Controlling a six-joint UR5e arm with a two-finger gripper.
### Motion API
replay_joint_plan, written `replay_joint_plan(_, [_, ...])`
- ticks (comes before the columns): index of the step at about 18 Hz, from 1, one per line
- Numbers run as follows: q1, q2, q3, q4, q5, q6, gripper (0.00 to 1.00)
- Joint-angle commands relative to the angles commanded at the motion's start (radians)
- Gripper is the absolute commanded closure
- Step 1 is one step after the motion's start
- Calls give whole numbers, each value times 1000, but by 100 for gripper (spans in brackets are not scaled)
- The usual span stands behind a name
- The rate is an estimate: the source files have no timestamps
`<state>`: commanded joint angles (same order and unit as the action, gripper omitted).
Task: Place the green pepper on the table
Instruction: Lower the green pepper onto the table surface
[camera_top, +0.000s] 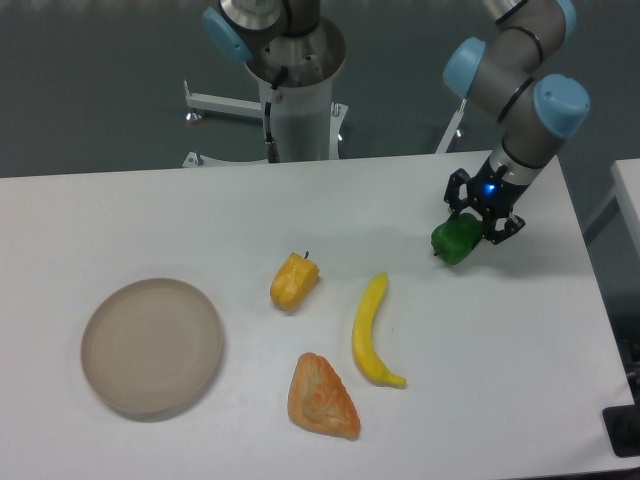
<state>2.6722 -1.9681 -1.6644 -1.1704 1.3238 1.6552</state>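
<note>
The green pepper (457, 240) is small, glossy and bright green, at the right side of the white table (480, 380). My gripper (476, 229) is directly over it, its black fingers closed around the pepper's upper right part. The pepper is at or just above the tabletop; I cannot tell whether it touches. The arm reaches in from the upper right.
A yellow-orange pepper (294, 281) lies near the table's middle, a banana (371, 330) to its right, a croissant (322, 398) below them. A round beige plate (152, 346) sits at the left. The robot base (290, 90) stands behind the table.
</note>
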Motion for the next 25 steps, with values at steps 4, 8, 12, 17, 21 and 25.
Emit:
replay_joint_plan(4, [0,-3,-3,0,-2,0,64])
replay_joint_plan(8, [0,-5,-9,2,-3,0,64])
replay_joint_plan(12, [0,-6,-9,2,-3,0,64])
replay_joint_plan(17, [0,-9,-9,3,-2,0,62])
replay_joint_plan(21, [2,-11,-8,3,-2,-2,56])
replay_joint_plan(25, [2,-11,-2,3,0,-2,52])
